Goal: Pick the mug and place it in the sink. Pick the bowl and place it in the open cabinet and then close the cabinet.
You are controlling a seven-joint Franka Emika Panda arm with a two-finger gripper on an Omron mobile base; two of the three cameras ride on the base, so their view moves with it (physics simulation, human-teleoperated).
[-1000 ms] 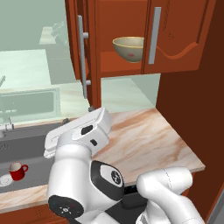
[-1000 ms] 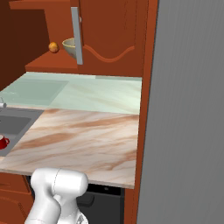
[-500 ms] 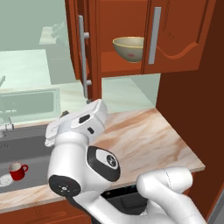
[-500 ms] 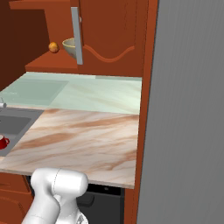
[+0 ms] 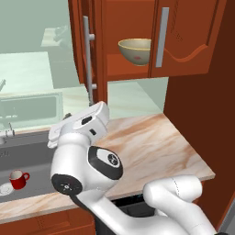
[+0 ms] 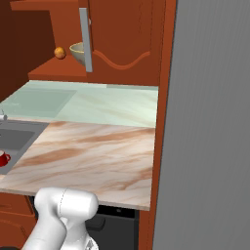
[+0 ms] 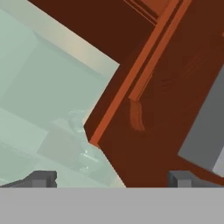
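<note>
marble counter (image 5: 151, 147), pale-green wall (image 5: 32, 27) (glossy), grey panel (image 6: 215, 122)

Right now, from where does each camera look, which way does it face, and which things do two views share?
Left base view: behind the arm on its left, facing the cabinet, bowl and sink; white arm links fill the foreground.
Right base view: behind on the right, facing counter and cabinet; a white arm link shows low.
Hand view: on the hand, facing the cabinet door's lower corner; the open end effector shows its tips.
Both base views share bowl, mug and sink.
</note>
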